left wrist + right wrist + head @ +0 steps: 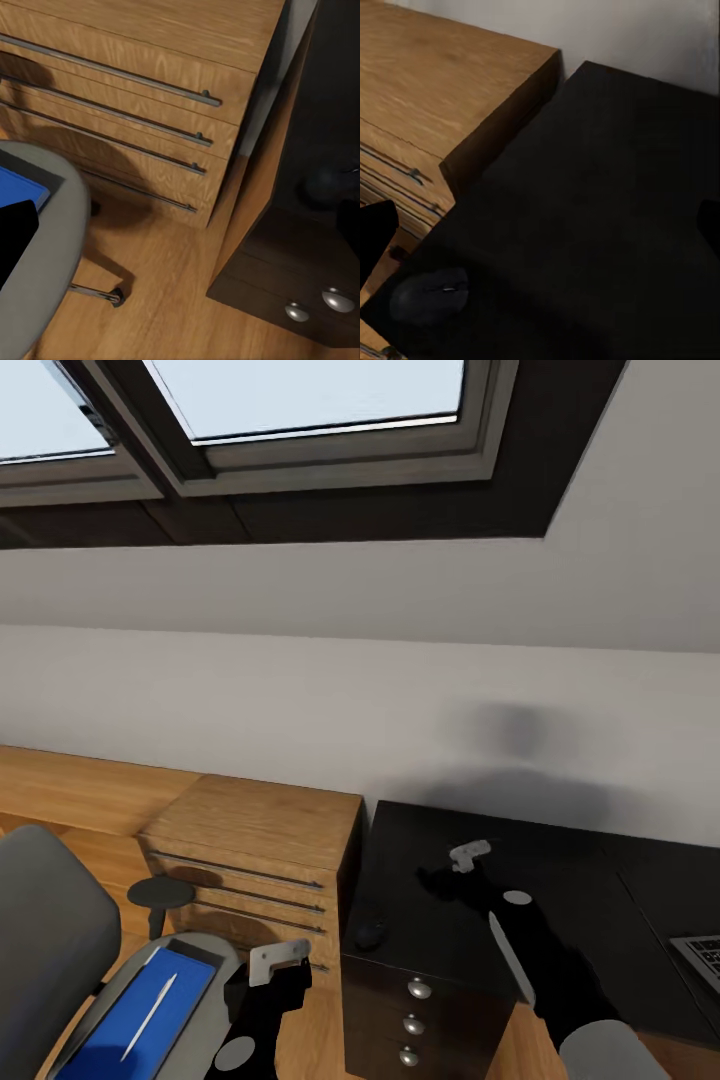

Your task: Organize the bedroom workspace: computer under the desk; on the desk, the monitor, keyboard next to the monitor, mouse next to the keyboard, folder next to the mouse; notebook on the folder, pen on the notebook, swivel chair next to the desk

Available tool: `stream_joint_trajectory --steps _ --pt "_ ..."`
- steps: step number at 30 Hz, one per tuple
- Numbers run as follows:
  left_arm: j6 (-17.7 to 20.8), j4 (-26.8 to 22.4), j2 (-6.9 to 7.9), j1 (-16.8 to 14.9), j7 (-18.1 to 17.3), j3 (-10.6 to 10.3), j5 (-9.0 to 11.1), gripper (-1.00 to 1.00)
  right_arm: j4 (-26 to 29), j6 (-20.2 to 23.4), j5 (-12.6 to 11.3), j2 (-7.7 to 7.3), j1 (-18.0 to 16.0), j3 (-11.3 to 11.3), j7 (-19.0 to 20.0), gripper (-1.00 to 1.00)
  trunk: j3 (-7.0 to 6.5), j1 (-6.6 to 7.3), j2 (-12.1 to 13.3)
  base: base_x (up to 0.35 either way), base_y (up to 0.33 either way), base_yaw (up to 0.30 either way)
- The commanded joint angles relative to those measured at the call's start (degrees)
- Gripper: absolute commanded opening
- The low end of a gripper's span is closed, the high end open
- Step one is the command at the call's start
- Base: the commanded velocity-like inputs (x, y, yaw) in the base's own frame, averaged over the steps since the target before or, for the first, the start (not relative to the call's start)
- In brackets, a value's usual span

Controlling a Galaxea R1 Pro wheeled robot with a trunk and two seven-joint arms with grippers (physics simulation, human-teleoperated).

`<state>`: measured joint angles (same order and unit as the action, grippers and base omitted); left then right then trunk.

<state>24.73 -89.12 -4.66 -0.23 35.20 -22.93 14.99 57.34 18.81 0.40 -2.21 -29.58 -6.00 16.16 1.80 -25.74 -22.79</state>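
The grey swivel chair stands at the lower left. On its seat lies a flat blue cover, folder or notebook, I cannot tell which, with a white pen on top. My left gripper hangs open beside the seat's right edge, holding nothing. In the left wrist view the blue cover shows at the seat's edge. A dark mouse sits on the black desk's front left corner. My right gripper hovers open above the desk, with the mouse to its left. A keyboard corner peeks in at the right.
A wooden drawer cabinet stands against the wall between the chair and the desk. The desk has drawers with round metal knobs at its left front. Wood floor runs under the chair. A sloped wall with skylights rises behind.
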Motion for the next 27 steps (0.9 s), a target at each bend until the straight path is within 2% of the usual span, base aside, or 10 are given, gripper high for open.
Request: stream_joint_trajectory --steps 1,2,4,5,6,11,12,16,25,27 --pt "0.15 -0.09 0.00 -0.03 0.40 -0.03 0.41 1.00 0.23 0.25 -0.01 1.48 -0.04 1.65 -6.10 1.00 0.12 -0.04 -0.13 0.000 0.000 0.000" --pt "0.15 -0.09 0.00 -0.03 0.40 -0.03 0.41 1.00 0.33 0.22 -0.02 1.96 -0.04 2.01 -8.51 1.00 0.12 -0.04 -0.13 0.000 0.000 0.000" --pt "0.15 -0.09 0.00 -0.03 0.40 -0.03 0.39 1.00 1.14 -0.28 -0.12 3.50 -0.04 2.87 -21.53 1.00 0.12 -0.04 -0.13 0.000 0.000 0.000" --pt "0.15 -0.09 0.00 -0.03 0.40 -0.04 0.39 1.00 1.27 -1.10 -0.21 3.84 -0.04 2.99 -26.15 1.00 0.12 -0.04 -0.13 0.000 0.000 0.000" --pt "0.15 -0.09 0.00 -0.03 0.40 -0.05 0.39 1.00 1.25 -1.77 -0.25 3.99 -0.04 3.03 -28.07 1.00 0.12 -0.04 -0.13 0.000 0.000 0.000" --pt "0.15 -0.09 0.00 -0.03 0.40 -0.08 0.39 1.00 0.43 -7.87 -0.37 4.50 -0.04 3.22 -33.86 1.00 0.12 -0.04 -0.13 0.000 0.000 0.000" --pt "0.15 -0.09 0.00 -0.03 0.40 -0.09 0.40 1.00 -0.07 -11.22 -0.66 4.67 -0.04 3.30 -35.49 1.00 0.12 -0.04 -0.13 0.000 0.000 0.000" --pt "0.15 -0.09 0.00 -0.03 0.40 -0.09 0.40 1.00 -0.66 -16.23 -2.08 4.93 -0.04 3.31 -39.74 1.00 0.12 -0.04 -0.13 0.000 0.000 0.000" --pt "0.15 -0.09 0.00 -0.03 0.40 -0.10 0.39 1.00 -3.44 -19.29 -3.83 4.92 -0.25 3.21 -51.65 1.00 0.12 -0.04 -0.13 0.000 0.000 0.000" --pt "0.15 -0.09 0.00 -0.05 0.40 -0.10 0.42 1.00 -4.39 -19.36 -3.96 4.80 -0.30 3.35 -51.94 1.00 0.12 -0.04 -0.13 0.000 0.000 0.000"
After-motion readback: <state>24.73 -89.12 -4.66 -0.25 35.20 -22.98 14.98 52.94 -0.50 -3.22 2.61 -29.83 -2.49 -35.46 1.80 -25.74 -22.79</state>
